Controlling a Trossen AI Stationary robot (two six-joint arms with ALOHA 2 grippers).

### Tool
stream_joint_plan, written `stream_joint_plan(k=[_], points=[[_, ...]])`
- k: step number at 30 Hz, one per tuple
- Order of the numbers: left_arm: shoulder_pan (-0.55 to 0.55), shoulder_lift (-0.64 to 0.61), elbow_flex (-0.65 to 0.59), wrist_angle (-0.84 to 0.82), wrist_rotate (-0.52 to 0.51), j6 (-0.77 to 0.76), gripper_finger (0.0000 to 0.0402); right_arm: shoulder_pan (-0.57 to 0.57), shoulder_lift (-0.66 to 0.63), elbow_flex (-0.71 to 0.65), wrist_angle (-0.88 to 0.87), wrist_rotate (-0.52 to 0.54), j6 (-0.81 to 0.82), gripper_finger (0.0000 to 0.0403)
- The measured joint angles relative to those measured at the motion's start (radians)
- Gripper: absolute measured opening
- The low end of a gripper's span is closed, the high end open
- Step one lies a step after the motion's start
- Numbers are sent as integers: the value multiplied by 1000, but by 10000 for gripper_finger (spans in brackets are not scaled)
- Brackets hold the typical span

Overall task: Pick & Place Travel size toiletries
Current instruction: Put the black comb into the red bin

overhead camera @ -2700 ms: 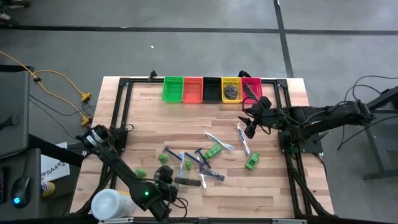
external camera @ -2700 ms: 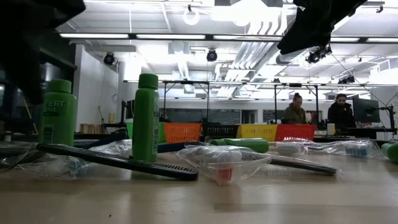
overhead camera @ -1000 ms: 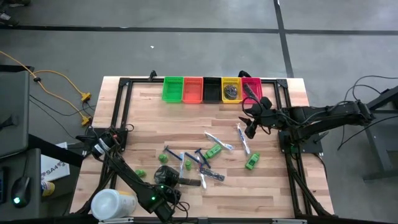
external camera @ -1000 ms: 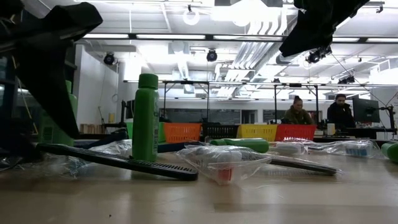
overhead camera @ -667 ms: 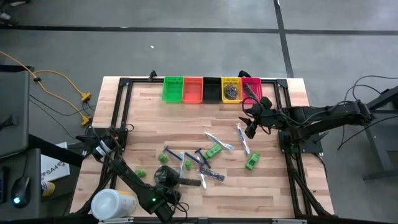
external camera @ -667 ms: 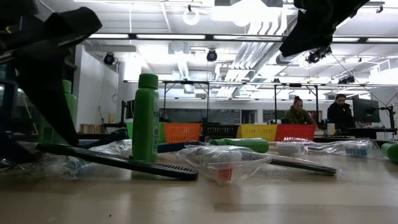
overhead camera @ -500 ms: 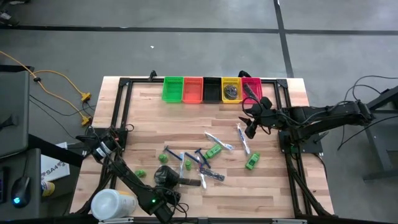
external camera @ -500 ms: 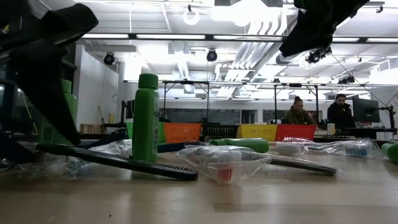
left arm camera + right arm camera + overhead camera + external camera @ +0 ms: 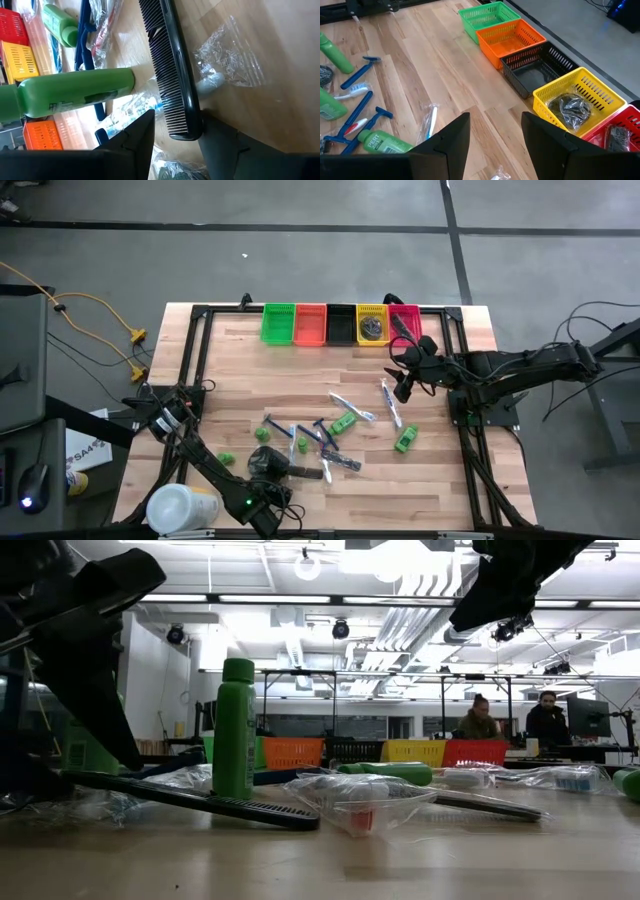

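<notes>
The travel size toiletries lie scattered mid-table: a black comb, blue razors, bagged toothbrushes and green bottles, two lying flat. One bottle stands upright just behind the comb. My left gripper is open and low at the comb's left end, one finger on either side of it. My right gripper hangs open high above the table's right side, with nothing between its fingers. My left gripper slants down over the comb's left end, its fingers across the comb. A gap shows beside one finger. Whether the other finger touches the comb, I cannot tell. The comb lies flat on the table.
Green, orange, black, yellow and red bins line the far edge. A white tub stands at the near left corner. Crinkled clear bags lie around the comb. Bare wood lies between the bins and the items.
My left gripper has sunk slightly and tipped a little over the comb's left end, its fingers staying apart. The comb and the other items lie where they were.
</notes>
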Motion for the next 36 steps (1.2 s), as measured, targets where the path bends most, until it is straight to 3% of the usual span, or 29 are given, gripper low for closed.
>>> stream_joint_plan(k=[11, 25, 31, 36], points=[[0, 0, 0, 0, 3, 0, 136, 0, 0, 0, 0, 0, 0, 171], [0, 2, -2, -2, 46, 2, 10, 0, 0, 0, 0, 0, 0, 171], [0, 2, -1, -9, 46, 4, 11, 0, 0, 0, 0, 0, 0, 171], [-1, 2, 52, -120, 58, -3, 6, 0, 0, 0, -1, 0, 0, 171]])
